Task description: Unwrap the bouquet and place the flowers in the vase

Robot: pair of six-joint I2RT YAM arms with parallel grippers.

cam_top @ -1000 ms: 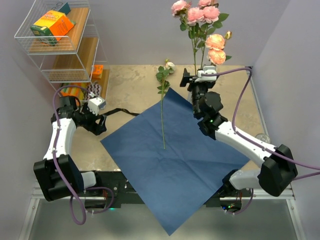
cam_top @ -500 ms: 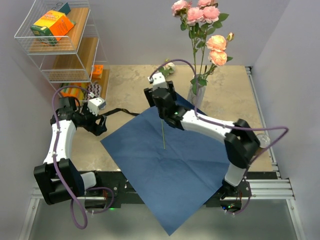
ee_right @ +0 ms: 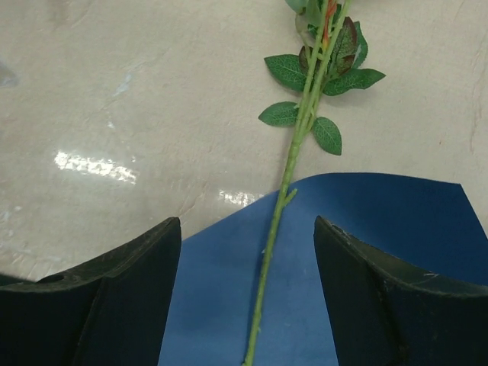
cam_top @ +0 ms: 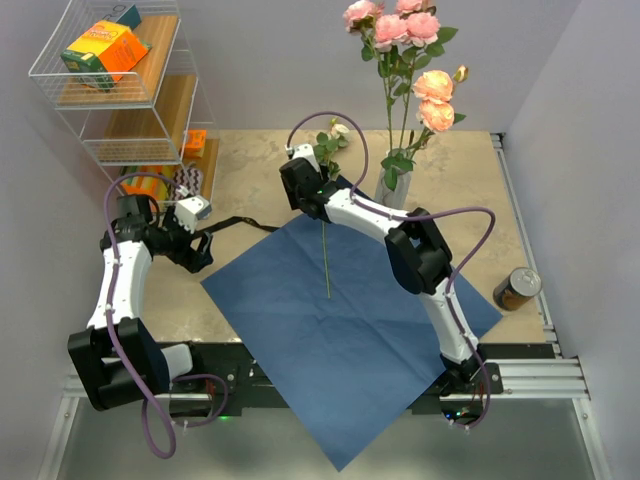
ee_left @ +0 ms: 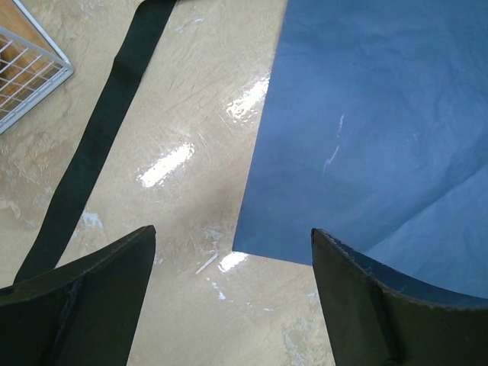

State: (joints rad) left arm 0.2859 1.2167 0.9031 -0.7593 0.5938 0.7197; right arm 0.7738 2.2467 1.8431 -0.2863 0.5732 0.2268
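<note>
Starting with the largest item, what do you record? (Inspector)

One beige stone-patterned table (cam_top: 470,200), with both arms bolted at its near edge. On it a large dark blue paper sheet (cam_top: 350,330) lies unfolded and flat, one corner hanging past the near edge. At the far left stands a white wire shelf rack with wooden boards (cam_top: 130,125), with an orange and green carton (cam_top: 105,48) on its top tier. (Assistant)

And the arms? (Inspector)

The right gripper (ee_right: 245,252) reaches across to the paper's far corner, jaws wide apart and gripping nothing. A single long green-stemmed rose (ee_right: 293,160) runs up between its fingers (ee_right: 381,305) and touches neither. The left gripper (ee_left: 232,244) hangs over the paper's left corner, jaws equally wide, with nothing in them. (Assistant)

Where are the flowers? (Inspector)

A tall narrow white ribbed vase (cam_top: 392,190) stands upright on the table, just beside the paper's far right edge. It holds pink and peach roses with green leaves (cam_top: 405,30). The single rose lies flat, its lower stem on the paper and its leaves and head on bare table past the far corner. It is left of the vase and apart from it. (Assistant)

Any smaller items? (Inspector)

A thin black ribbon (ee_left: 99,145) lies loose on the table between the rack and the paper's left corner. A small brown can (cam_top: 518,288) stands near the table's right edge, just beside the paper's right corner. (Assistant)
</note>
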